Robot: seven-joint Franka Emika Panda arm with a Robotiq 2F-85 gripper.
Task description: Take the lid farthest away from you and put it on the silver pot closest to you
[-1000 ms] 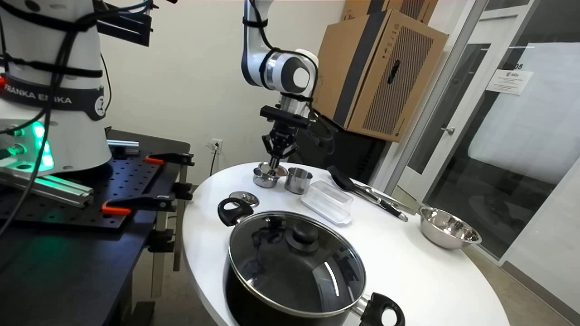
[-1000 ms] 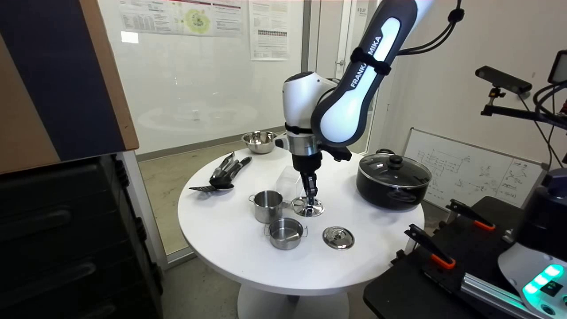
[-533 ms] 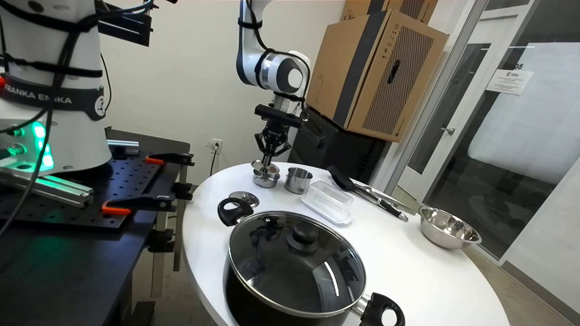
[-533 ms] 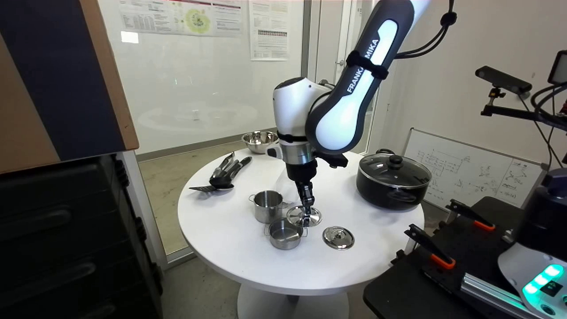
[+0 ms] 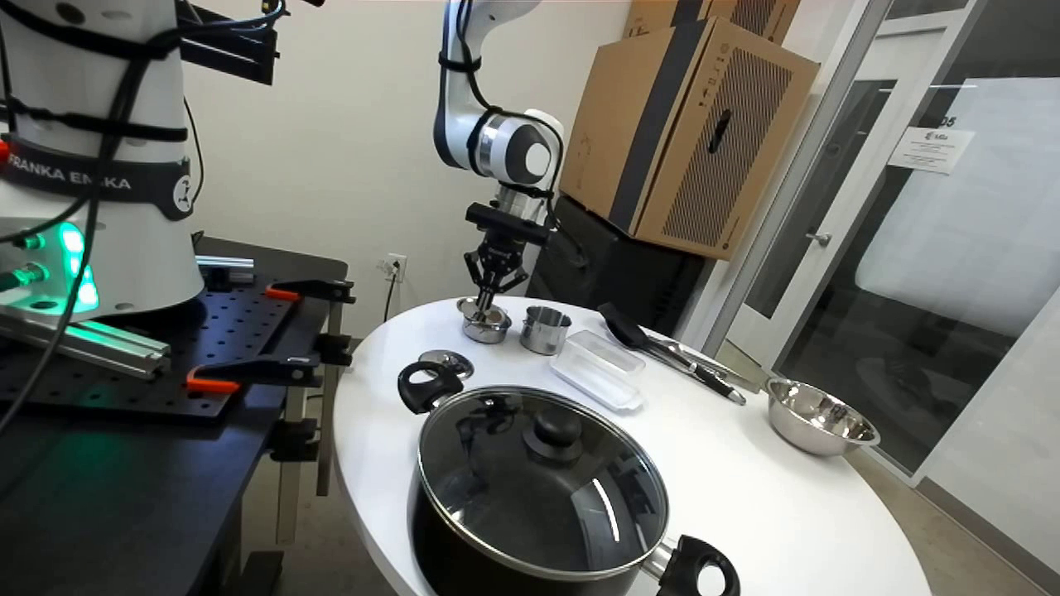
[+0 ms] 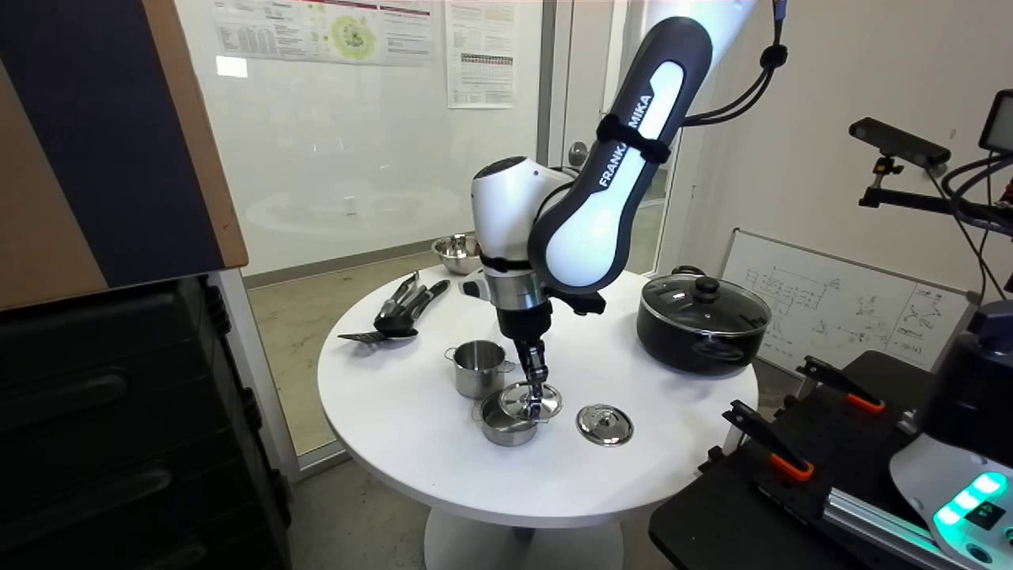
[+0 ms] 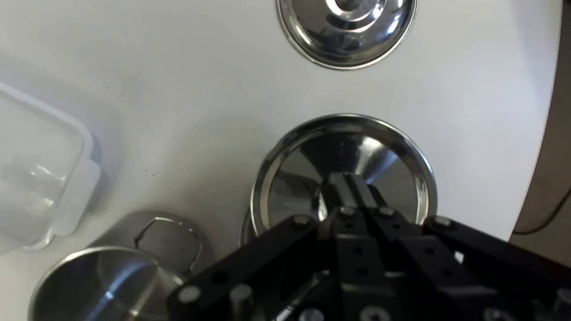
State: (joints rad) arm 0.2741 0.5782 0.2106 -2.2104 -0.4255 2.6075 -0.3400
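Round and white, the surface [image 6: 411,431] carries a low silver pot [image 6: 505,434], the lid [image 7: 343,151] overlapping its opening from above, seemingly off centre, and the claw [image 7: 348,177] clamped on the lid's middle. Placing looks like the step in hand; next should come a slight sideways shift, a gentle lowering, then release.
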